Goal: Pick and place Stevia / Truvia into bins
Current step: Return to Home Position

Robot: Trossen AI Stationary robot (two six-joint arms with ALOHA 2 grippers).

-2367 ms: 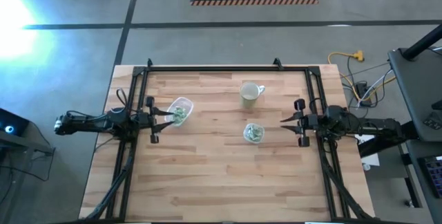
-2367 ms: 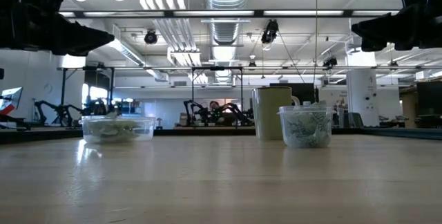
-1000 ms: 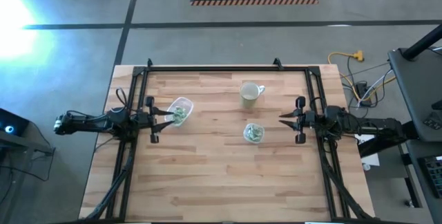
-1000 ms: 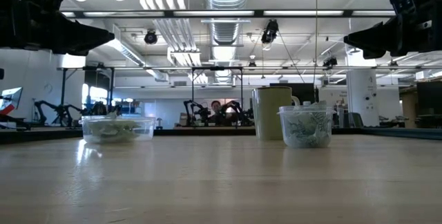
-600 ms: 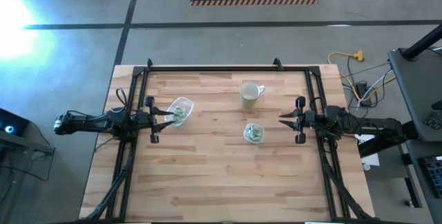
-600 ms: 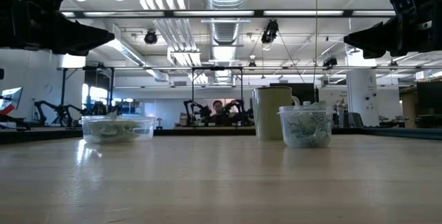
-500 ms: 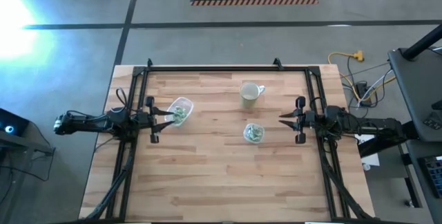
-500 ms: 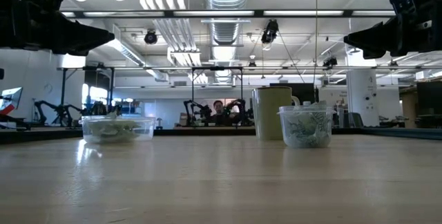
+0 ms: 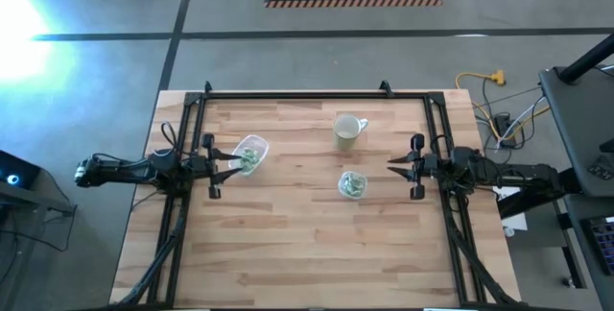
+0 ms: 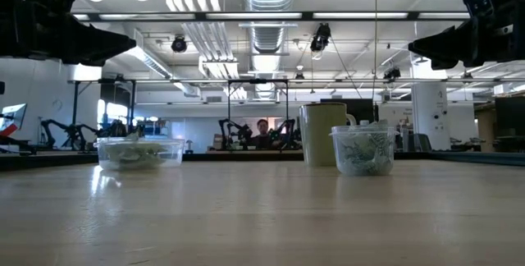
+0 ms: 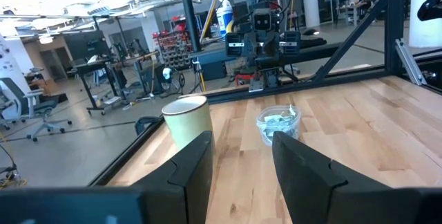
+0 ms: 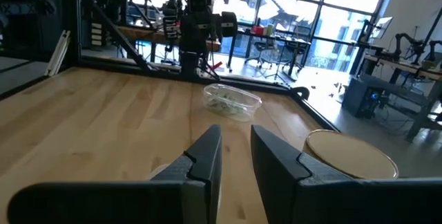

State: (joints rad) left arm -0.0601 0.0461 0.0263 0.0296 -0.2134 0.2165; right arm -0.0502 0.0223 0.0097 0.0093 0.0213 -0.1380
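The Stevia packets (image 9: 248, 160) are held in the wide bin (image 9: 259, 142) and the small bin (image 10: 362, 130); none is seen loose on the surface (image 9: 288, 244). With sorting judged finished, left jaws and right jaws are parked at opposite edges, spread and empty

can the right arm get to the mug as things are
Probably yes: nothing stands between the right claw and the mug; the small clear cup sits off to one side.
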